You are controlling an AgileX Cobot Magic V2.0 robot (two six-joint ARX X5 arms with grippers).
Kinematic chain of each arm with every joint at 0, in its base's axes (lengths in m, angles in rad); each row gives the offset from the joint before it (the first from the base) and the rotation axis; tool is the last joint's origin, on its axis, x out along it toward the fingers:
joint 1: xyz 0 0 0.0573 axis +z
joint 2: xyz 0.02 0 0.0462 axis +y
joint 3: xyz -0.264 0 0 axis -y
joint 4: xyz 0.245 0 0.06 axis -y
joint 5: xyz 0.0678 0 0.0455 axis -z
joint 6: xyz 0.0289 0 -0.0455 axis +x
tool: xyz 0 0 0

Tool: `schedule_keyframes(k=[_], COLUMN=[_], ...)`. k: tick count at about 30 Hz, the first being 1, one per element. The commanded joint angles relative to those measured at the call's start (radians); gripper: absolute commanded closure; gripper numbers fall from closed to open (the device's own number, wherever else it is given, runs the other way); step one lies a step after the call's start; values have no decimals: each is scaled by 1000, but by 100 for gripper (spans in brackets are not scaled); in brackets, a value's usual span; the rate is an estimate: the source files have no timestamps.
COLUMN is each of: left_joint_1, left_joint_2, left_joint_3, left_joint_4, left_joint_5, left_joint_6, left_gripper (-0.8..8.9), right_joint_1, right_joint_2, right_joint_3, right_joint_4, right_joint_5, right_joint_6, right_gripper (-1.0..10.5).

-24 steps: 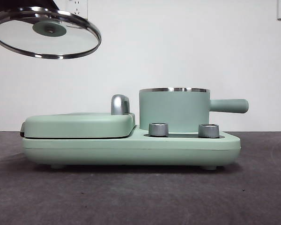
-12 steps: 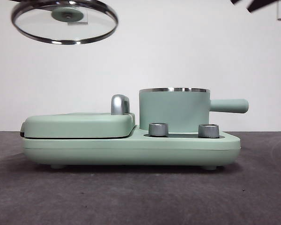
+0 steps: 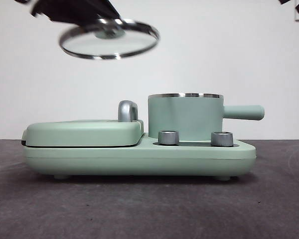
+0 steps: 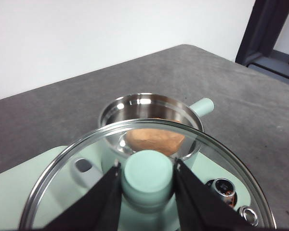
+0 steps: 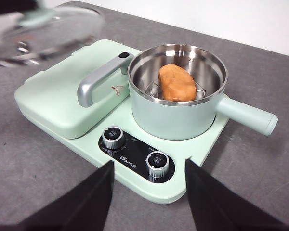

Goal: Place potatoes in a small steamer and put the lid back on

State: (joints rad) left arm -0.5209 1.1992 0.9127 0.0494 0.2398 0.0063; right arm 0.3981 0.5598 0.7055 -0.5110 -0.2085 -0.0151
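Observation:
The small steamer (image 3: 185,117) is a mint-green pot with a steel rim and a straight side handle, standing on the right half of the cooker base (image 3: 139,157). One orange-brown potato (image 5: 177,82) lies on a wire rack inside the small steamer (image 5: 176,96); in the left wrist view the potato (image 4: 153,139) shows through the glass. My left gripper (image 4: 147,180) is shut on the mint-green knob of the clear glass lid (image 3: 109,39), holding it high in the air above the flat grill plate, left of the pot. My right gripper (image 5: 147,192) is open and empty, raised in front of the cooker.
The flat mint-green grill cover (image 3: 84,132) with a chrome handle (image 3: 127,110) fills the cooker's left half. Two steel dials (image 3: 168,137) sit at the front, below the pot. The pot's handle (image 3: 244,112) sticks out to the right. Dark grey table all round.
The lid, carried by my left gripper, has travelled rightward from the top left corner toward the pot, staying high. The pot and cooker have not moved.

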Motion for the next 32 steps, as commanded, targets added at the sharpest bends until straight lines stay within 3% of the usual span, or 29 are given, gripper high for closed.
schedule_keyframes(k=[1,12,21,32], left_joint_1=[-27,-97,-109,-111], left_joint_2=[71,374,588,695], left_joint_3=[53,300,550,650], left_joint_4=[68,78,76,77], left_joint_5=[-15,-32,-31,-31], left_joint_6=[14,88,90,115], left_gripper=[805,805,805,805], right_joint_1=[5,5,5,5], right_joint_2=[-20,-26,-26,-25], right_joint_3=[-5,-5,-5,-5], right_joint_4=[-6,-74,-89,-89], right_joint_5=[1,-1,0,7], right_joint_6=[16,16,15,15], right_gripper=[716,716,716,716])
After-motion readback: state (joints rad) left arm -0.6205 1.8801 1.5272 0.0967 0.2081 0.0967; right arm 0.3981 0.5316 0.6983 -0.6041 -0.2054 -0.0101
